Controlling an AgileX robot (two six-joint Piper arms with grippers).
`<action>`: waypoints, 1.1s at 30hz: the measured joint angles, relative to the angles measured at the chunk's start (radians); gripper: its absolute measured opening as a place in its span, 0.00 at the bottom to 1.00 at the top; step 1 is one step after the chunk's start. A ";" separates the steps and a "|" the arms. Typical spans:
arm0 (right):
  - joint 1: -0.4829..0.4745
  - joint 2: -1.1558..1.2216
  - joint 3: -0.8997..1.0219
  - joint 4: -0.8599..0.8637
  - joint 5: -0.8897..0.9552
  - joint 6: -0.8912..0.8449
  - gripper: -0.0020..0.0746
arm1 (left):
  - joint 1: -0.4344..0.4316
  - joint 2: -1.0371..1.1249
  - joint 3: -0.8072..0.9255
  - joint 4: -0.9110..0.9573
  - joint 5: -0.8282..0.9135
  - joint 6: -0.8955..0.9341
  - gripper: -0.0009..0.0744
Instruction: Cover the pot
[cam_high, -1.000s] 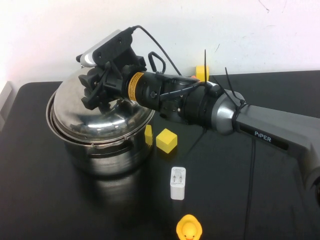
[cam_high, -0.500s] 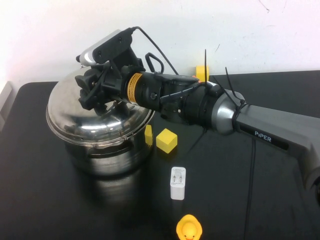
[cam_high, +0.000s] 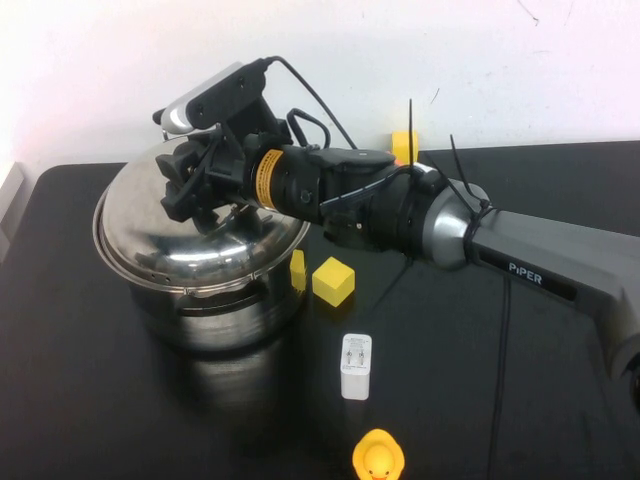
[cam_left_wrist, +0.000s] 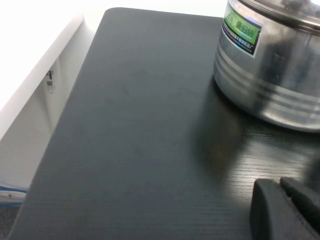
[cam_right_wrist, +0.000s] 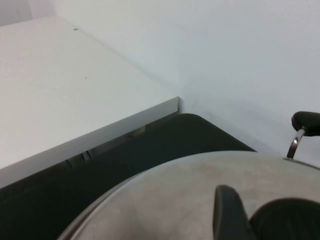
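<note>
A steel pot (cam_high: 215, 310) stands at the left of the black table. Its domed steel lid (cam_high: 190, 250) lies about level on the pot's rim. My right gripper (cam_high: 205, 195) is above the lid's centre, shut on the lid's black knob (cam_right_wrist: 287, 220). One of its fingers (cam_right_wrist: 227, 215) shows beside the knob, over the lid (cam_right_wrist: 165, 200). A black pot handle (cam_right_wrist: 305, 122) shows past the lid. My left gripper (cam_left_wrist: 282, 200) is shut and empty, high over the table beside the pot (cam_left_wrist: 270, 75). It is out of the high view.
A yellow cube (cam_high: 333, 281) and a small yellow block (cam_high: 297, 270) sit right of the pot. A white charger (cam_high: 356, 366) and a rubber duck (cam_high: 378, 457) lie nearer the front. A yellow object (cam_high: 404, 146) stands at the back wall. A white surface (cam_right_wrist: 60, 100) borders the table's left.
The lid was tilted with its near edge low. My right gripper has levelled it and it now lies on the pot's rim.
</note>
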 joint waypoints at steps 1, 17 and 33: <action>0.000 0.000 0.000 0.000 0.002 0.000 0.46 | 0.000 0.000 0.000 0.000 0.000 0.000 0.01; -0.002 0.000 0.000 -0.001 -0.029 0.000 0.53 | 0.000 0.000 0.000 0.000 0.000 0.000 0.01; -0.108 -0.400 0.074 -0.511 -0.290 0.334 0.08 | 0.000 0.000 0.000 0.000 0.000 0.000 0.01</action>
